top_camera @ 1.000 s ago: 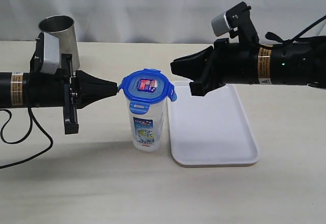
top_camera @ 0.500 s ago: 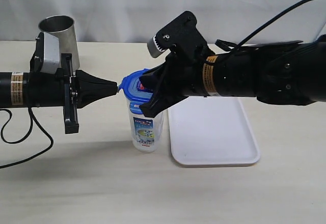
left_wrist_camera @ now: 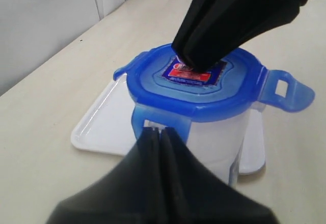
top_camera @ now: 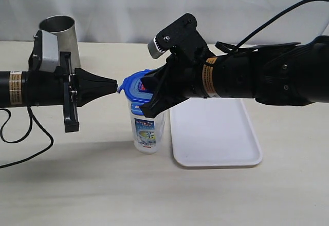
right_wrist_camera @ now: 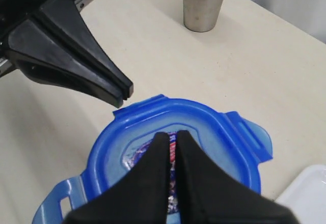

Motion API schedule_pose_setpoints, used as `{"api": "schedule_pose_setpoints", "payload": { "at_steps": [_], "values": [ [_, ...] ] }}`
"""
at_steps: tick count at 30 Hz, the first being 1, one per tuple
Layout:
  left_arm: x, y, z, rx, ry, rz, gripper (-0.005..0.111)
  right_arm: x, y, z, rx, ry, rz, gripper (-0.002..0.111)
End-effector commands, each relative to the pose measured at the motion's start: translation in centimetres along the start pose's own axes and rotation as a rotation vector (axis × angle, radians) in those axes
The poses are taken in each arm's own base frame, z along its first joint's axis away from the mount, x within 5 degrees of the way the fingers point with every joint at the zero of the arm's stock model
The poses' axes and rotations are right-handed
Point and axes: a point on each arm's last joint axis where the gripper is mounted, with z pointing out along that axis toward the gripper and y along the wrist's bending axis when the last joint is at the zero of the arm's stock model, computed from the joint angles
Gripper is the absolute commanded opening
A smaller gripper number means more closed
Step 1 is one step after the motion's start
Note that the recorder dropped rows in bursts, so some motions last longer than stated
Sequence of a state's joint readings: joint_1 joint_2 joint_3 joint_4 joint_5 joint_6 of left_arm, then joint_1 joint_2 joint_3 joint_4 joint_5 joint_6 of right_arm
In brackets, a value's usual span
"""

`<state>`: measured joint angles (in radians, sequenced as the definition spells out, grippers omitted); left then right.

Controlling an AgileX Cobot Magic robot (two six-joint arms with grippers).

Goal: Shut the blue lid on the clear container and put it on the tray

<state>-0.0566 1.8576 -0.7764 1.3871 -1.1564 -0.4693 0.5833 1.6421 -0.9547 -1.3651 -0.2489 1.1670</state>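
**Lid on the jar, flaps waiting to be snapped**

The front of the pale surface is bare apart from a black cable on the left. Further in, the container stands upright on the surface, not on the tray. The blue lid sits on its mouth.

The right tool comes down on the lid from above. Its fingers are pinched together with nothing between them, and their tips rest on the sticker. The left tool is clenched too, also empty, with its point at the flap on its own side.

At least 2 flaps jut outward unlatched, so the step in hand looks like closing the lid, with 1 tool holding it down. Next, each loose flap probably needs a downward push until it locks. Only then can the container be gripped and lifted sideways.

The white tray lies just beside the container and runs back from it. At the back a steel cup stands behind the left arm.

Several things are hard to make out:
- The right tool covers most of the sticker and the lid's far edge.
- I cannot tell whether the left tool's tip truly touches its flap, or whether that flap is locked.
- The label print is too small to read.
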Motion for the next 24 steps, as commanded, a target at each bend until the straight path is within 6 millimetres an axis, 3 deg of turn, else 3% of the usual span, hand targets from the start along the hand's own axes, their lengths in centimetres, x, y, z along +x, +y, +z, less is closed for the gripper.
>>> {"api": "schedule_pose_setpoints", "payload": {
  "at_steps": [1, 15, 24],
  "values": [
    [-1.2, 0.4, -1.2, -0.007, -0.061, 0.013, 0.0, 0.3, -0.1, 0.2, 0.015, 0.016, -0.002, 0.005],
    [-0.3, -0.8, -1.4, 0.136, 0.027, 0.012, 0.0, 0.0, -0.2, 0.2, 0.02, 0.007, -0.005, 0.005],
    [-0.3, -1.0, 0.3, 0.11, -0.025, 0.018, 0.0, -0.1, -0.2, 0.2, 0.02, 0.006, -0.003, 0.005]
  ]
}}
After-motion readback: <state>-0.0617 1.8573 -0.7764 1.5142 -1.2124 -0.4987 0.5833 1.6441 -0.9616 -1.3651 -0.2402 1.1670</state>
